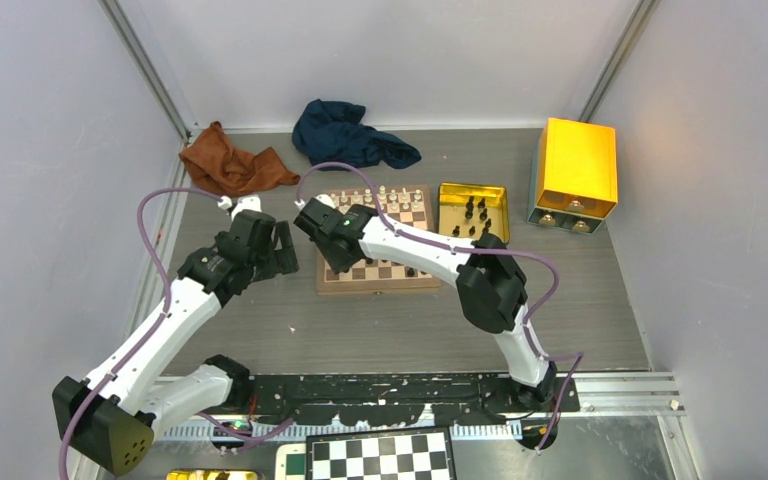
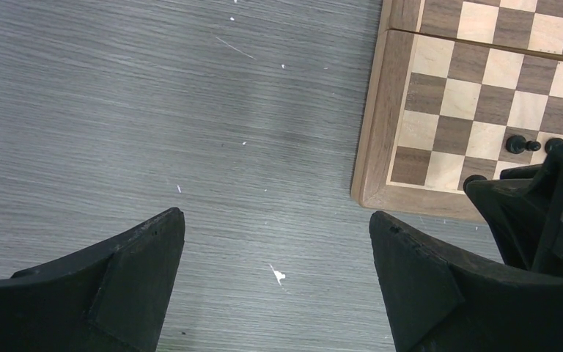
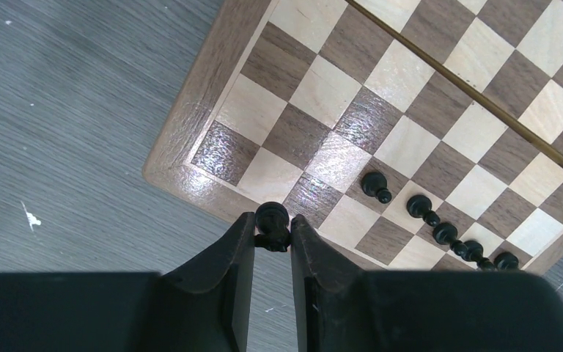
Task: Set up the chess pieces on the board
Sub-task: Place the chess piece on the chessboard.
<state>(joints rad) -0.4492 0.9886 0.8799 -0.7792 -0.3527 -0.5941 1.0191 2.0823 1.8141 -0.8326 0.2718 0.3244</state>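
The wooden board [image 1: 375,287] lies mid-table. My right gripper [image 3: 273,236] is shut on a tiny black chess piece [image 3: 272,218] and holds it over the board's [image 3: 410,73] near-left corner, at the rim. Several black pieces [image 3: 419,208] stand in a line along the near rows. In the top view the right gripper [image 1: 334,262] is at that corner. My left gripper [image 2: 277,224] is open and empty over bare table just left of the board [image 2: 484,73]; it shows in the top view [image 1: 285,246]. One black piece [image 2: 522,144] shows beside the right arm.
A gold tin tray [image 1: 472,187] right of the board holds several black pieces. White pieces [image 1: 380,197] fill the board's far rows. A yellow box [image 1: 577,170], a blue cloth [image 1: 345,135] and a brown cloth [image 1: 230,165] lie at the back. A black-and-white checkered board [image 1: 380,458] sits near the bases.
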